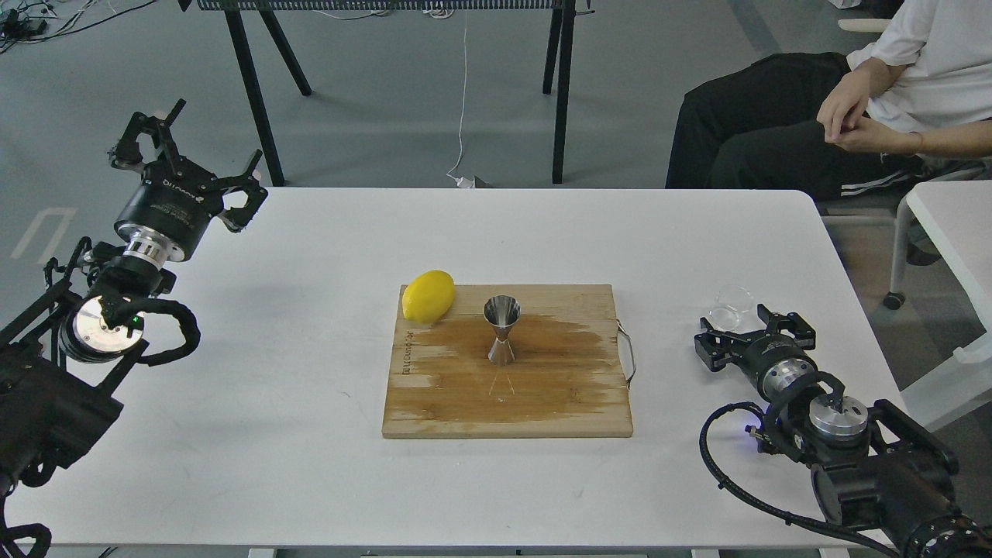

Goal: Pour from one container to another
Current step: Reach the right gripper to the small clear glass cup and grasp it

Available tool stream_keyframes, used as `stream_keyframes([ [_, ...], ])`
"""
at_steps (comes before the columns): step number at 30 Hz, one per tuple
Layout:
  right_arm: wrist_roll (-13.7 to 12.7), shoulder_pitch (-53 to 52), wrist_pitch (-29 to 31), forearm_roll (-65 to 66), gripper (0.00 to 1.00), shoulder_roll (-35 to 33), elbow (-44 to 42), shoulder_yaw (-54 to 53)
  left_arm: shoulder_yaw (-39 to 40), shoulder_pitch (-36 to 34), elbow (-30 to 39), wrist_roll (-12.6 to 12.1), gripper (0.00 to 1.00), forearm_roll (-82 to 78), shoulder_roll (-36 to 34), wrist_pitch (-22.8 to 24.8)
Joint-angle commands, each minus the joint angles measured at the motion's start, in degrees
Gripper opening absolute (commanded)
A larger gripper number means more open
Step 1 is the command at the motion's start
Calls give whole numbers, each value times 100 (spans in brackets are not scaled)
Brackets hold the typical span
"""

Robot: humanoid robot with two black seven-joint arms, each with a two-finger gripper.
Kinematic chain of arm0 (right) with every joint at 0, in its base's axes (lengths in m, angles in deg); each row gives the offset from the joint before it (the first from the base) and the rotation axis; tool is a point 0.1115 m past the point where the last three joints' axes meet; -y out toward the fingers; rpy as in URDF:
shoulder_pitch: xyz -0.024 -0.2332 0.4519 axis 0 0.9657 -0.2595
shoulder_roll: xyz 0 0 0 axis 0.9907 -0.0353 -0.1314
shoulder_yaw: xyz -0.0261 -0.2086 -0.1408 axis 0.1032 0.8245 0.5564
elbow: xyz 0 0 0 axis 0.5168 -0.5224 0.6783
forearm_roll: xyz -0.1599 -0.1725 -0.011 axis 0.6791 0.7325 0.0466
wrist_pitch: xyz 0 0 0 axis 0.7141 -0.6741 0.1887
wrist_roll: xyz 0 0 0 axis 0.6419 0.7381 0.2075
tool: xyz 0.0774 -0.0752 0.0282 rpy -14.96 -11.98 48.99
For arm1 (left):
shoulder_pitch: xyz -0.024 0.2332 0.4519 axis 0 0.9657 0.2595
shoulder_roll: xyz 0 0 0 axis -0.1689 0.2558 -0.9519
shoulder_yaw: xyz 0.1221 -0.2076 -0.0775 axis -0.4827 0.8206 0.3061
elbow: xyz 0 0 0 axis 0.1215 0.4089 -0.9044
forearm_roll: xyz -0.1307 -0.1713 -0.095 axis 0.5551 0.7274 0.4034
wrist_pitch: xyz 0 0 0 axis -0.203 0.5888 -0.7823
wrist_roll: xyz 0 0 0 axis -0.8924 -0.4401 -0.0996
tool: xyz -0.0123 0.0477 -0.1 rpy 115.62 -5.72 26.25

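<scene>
Two arms in view, one at each side of the white table (310,465). My left pincer (186,155) hangs raised over the table's far left corner, fingers spread wide, nothing between them. My right pincer (748,329) sits low near the table's right edge, pointing toward the glass cup (731,307). Its fingers are parted, one to either side of the cup's near wall; whether they touch the glass, I cannot tell.

Glass cup: clear, standing on the table's right side, well apart from the board. Contents not readable through the glass.

Wooden cutting board (542,411) lies at the table's centre, a broad dark wet-looking stain across its middle, a thin metal handle on its right edge. Steel jigger (501,329) stands upright on the board, slightly above centre, on the stained patch, wide mouth up. Lemon (428,296) rests on the board's far left corner, partly overhanging the edge, apart from the jigger.

Seated person (852,116) beyond the table's far right corner, hands clasped, white shirt, dark trousers. Black-legged bench (387,46) behind the table on the grey floor.
</scene>
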Motion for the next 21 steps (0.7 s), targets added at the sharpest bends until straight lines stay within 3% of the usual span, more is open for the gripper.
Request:
stream_keyframes([
  [1, 0, -28, 17, -1, 87, 9, 0, -42, -3, -65, 31, 4, 100, 0, -54, -10],
  [6, 9, -37, 17, -1, 84, 45, -9, -77, -3, -82, 31, 4, 100, 0, -63, -19],
  [18, 44, -37, 44, -36, 58, 89, 0, -95, -12, -82, 31, 13, 100, 0, -63, -37],
  [21, 44, -37, 44, -28, 56, 89, 0, -95, -12, -82, 31, 13, 100, 0, -81, -37],
])
